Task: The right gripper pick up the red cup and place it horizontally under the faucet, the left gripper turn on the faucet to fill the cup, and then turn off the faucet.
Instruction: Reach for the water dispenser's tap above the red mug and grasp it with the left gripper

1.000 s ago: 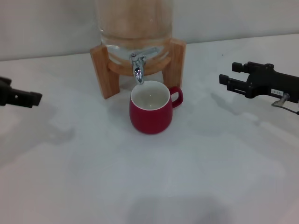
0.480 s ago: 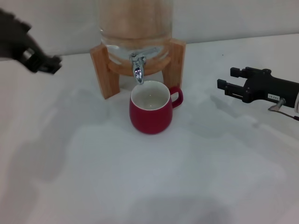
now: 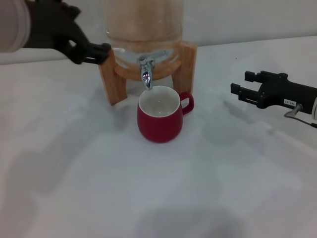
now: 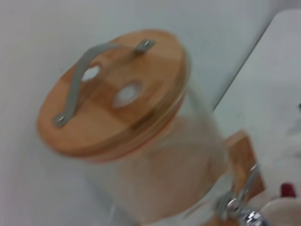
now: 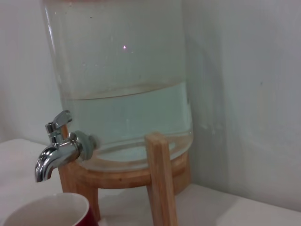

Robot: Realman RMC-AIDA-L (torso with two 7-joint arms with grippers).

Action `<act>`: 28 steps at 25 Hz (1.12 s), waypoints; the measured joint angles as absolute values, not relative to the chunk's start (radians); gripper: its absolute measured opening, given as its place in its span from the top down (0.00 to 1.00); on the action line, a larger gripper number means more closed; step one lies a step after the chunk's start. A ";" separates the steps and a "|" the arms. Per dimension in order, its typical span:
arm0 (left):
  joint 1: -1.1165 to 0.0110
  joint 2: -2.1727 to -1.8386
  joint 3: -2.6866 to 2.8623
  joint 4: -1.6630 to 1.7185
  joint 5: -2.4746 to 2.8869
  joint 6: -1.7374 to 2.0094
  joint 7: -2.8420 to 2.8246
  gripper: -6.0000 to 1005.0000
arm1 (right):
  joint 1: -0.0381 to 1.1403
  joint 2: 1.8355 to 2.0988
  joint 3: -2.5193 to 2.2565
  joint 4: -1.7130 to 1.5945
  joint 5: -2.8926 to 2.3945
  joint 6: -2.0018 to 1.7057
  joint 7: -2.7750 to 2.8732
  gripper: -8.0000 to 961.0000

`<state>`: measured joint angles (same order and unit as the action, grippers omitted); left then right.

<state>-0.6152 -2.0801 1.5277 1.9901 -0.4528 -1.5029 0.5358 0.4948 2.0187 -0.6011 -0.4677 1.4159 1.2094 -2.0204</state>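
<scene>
White table (image 3: 148, 198) fills the view, matte, bare apart from the rig; plain pale wall (image 3: 247, 20) right behind it. No other room detail visible.

Glass jar (image 5: 122, 80) on a wooden stand (image 3: 111, 74) sits at the back of the table, against the wall, about half full of water. Wooden lid (image 4: 113, 89) with a metal handle shows in the left wrist view.

Left arm (image 3: 15, 25) reaches in from the upper left; left gripper (image 3: 91, 49) is up at the jar's left side, above the stand leg, tips pointed toward the faucet (image 3: 146, 69) but short of it. Its fingers are spread.

Right gripper (image 3: 247, 84) hovers over the table well to the right of the cup (image 3: 159, 119), fingers spread, holding nothing.

Cup stands upright on the table directly under the spout, handle to the right, just in front of the stand. Inside looks white and dry. No stream from the faucet; lever (image 5: 59, 120) looks to be in the closed position.

Step, as judged: cup placement is done, left gripper is on approach to turn the faucet on. Next move calls for bringing the tips across to the small lever without knocking the jar or stand, then pushing it open and watching the fill level so the cup doesn't overflow before shutoff.
</scene>
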 joint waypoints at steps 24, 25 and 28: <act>-0.780 -2.080 1.464 1.731 -0.560 -1.524 0.435 0.35 | 0.518 2.022 -0.611 -0.430 1.435 1.180 -2.048 0.38; -0.778 -2.080 1.472 1.731 -0.559 -1.513 0.439 0.35 | 0.519 2.021 -0.611 -0.428 1.436 1.180 -2.049 0.38; -0.769 -2.080 1.495 1.730 -0.556 -1.479 0.451 0.35 | 0.519 2.021 -0.611 -0.428 1.438 1.180 -2.049 0.38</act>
